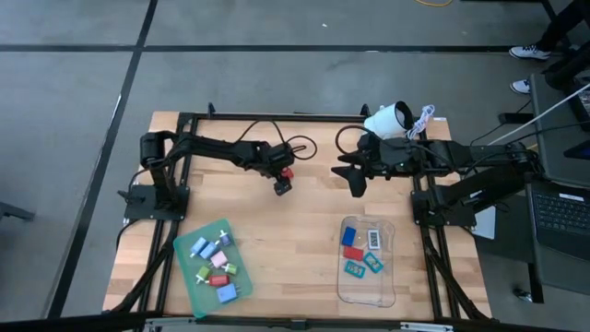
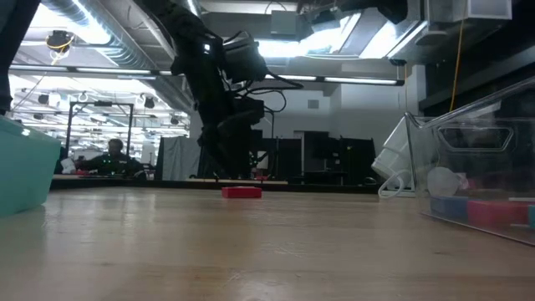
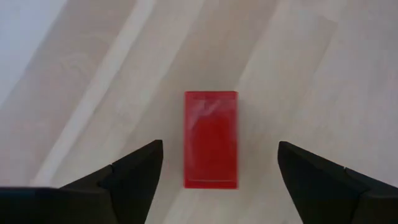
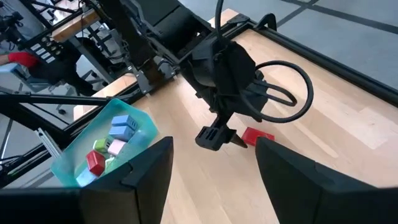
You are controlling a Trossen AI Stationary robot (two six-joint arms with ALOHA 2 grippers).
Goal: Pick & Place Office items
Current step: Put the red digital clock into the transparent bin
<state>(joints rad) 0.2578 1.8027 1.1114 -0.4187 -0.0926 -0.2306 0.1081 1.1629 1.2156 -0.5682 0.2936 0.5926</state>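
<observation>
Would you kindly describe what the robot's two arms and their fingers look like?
Both arms are dark, jointed and matte. The left arm trails looping black cables near its wrist; the right arm carries cables too. Each ends in two dark, wedge-shaped fingers tapering to points.

Both arms reach toward the table's middle, jaws parted.

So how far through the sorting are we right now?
Roughly midway, direction unclear. Several small pieces lie in the green tray, several more in the clear tray. In hand: one red piece lies flat on the bare table, apart from both trays, with the left gripper open around it, not gripping. The right gripper waits open near mid-table, holding nothing. That red piece remains to be trayed.
</observation>
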